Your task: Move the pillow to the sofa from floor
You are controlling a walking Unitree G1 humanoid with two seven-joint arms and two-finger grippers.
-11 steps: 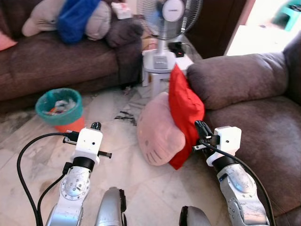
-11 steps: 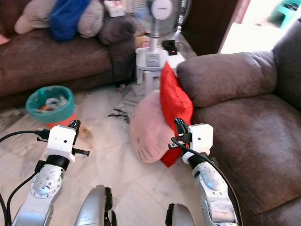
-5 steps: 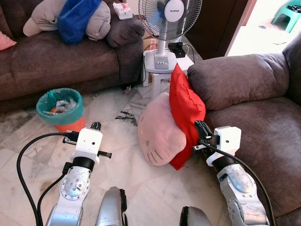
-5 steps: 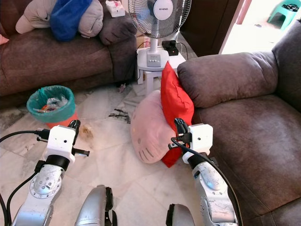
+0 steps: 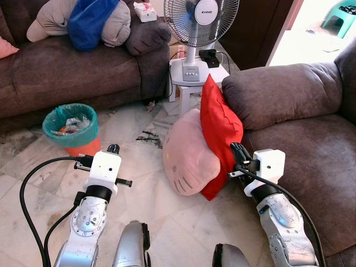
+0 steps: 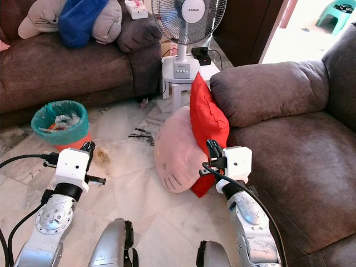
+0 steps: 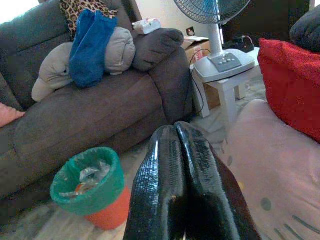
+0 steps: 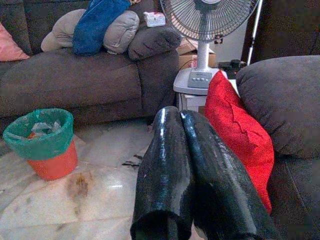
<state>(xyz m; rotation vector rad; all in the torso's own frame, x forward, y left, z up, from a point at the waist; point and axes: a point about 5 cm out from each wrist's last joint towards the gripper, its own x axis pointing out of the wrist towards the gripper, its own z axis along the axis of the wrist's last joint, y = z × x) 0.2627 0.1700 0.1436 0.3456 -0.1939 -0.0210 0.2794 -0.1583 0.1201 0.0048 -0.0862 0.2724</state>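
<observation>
Right gripper (image 5: 238, 150) fingers pressed together, empty, tip beside red pillow (image 5: 221, 125). Left gripper (image 5: 113, 149) also closed, raised over floor (image 5: 139, 194). Red pillow and pink pillow (image 5: 189, 156) lean against sofa (image 5: 295, 105) front, on floor. Bin (image 5: 69, 127) near left.

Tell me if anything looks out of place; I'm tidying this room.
Two pillows sit on the floor, propped against the sofa: a pink pillow and a red pillow behind it. A brownish stain marks the tiles near the bin.

Head eyes look down—floor, sofa (image 5: 300, 117); wrist views face forward, sharing fan (image 8: 207, 20).
</observation>
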